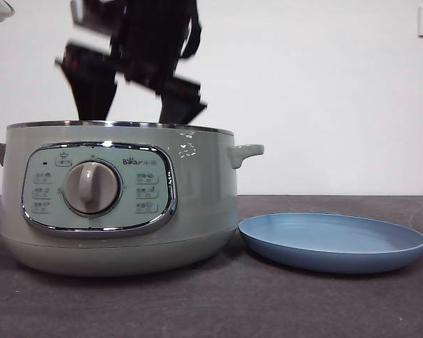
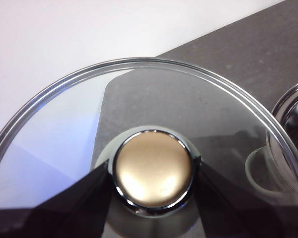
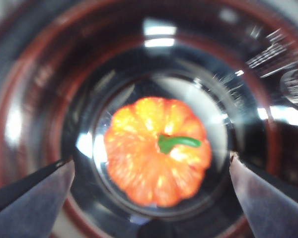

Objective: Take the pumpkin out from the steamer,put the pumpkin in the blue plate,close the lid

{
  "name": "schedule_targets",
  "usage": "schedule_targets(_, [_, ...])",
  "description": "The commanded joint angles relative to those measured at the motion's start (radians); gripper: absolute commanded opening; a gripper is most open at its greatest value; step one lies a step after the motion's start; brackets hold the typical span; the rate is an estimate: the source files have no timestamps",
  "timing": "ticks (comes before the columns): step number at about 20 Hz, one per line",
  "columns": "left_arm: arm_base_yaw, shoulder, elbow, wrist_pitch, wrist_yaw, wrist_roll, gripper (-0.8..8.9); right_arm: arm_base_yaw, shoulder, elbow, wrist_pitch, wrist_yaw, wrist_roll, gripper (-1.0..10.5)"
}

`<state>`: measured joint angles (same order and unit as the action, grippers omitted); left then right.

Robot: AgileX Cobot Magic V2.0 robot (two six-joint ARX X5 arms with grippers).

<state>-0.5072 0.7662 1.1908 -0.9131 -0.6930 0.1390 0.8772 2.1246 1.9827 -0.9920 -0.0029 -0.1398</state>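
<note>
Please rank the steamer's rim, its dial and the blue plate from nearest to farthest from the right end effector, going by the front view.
The right end effector is dipping into the steamer from above.
1. Steamer rim: directly at the jaws.
2. Dial: lower, on the front panel.
3. Blue plate: on the table beside the steamer.

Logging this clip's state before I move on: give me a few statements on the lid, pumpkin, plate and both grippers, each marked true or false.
1. The lid is held off the steamer by the left gripper, jaws shut on its knob. True.
2. The pumpkin lies on the blue plate. False: it sits inside the steamer; the plate holds nothing.
3. The right gripper has its jaws open above the pumpkin. True.
4. The right gripper already grips the pumpkin. False: its jaws stand apart, either side of it, without touching.
</note>
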Motion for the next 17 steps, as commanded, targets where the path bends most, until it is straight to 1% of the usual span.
schedule_targets(1, [-0.004,-0.01,0.011,0.035,-0.013,0.016,-0.09,0.002,0.055,0.002,0.018,0.002,-0.013,5.4])
schedule_targets(5, [-0.004,-0.01,0.011,0.034,-0.013,0.016,-0.09,0.002,0.082,0.002,0.034,0.002,-0.015,5.3])
schedule_targets(6, [-0.004,-0.01,0.011,0.031,-0.013,0.016,-0.09,0.002,0.082,0.002,0.04,0.003,-0.014,4.9])
schedule_targets(7, [-0.004,-0.01,0.011,0.028,-0.013,0.016,-0.09,0.002,0.082,0.002,0.041,0.005,-0.014,3.2])
schedule_targets(8, [-0.004,-0.01,0.011,0.027,-0.013,0.016,-0.09,0.002,0.082,0.002,0.041,0.004,-0.015,1.2])
schedule_targets(9, [-0.004,-0.01,0.011,0.027,-0.013,0.016,-0.09,0.002,0.082,0.002,0.042,0.004,-0.015,0.0])
schedule_targets(13, [-0.004,-0.01,0.011,0.026,-0.006,0.016,-0.09,0.001,0.04,0.002,0.039,0.003,-0.005,-0.1])
schedule_targets(17, [-0.004,-0.01,0.011,0.029,-0.005,0.016,-0.09,-0.011,-0.109,0.002,-0.013,0.006,0.003,-0.1])
